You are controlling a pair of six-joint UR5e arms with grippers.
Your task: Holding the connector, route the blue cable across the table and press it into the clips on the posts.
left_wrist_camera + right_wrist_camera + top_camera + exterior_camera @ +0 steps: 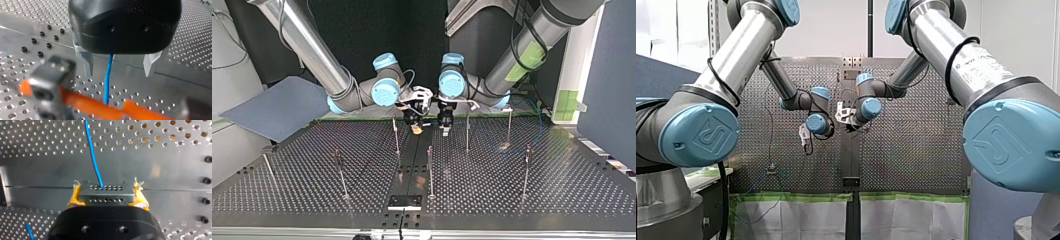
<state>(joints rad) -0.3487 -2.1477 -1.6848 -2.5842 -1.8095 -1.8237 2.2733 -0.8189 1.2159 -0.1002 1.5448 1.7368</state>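
Thin posts (396, 135) stand beside the connector (105, 192), clamped in the right gripper (107, 195). Its blue cable (107, 77) passes between the parted fingers of the left gripper (118, 73).

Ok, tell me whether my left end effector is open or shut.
Open: my left end effector has its metal fingers apart in the left wrist view, with the blue cable between them, touching neither.

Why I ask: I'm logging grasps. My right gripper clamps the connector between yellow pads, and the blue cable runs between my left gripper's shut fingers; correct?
No: the left wrist view shows my left gripper open, the blue cable passing between its fingers untouched. My right gripper does clamp the connector between yellow pads.
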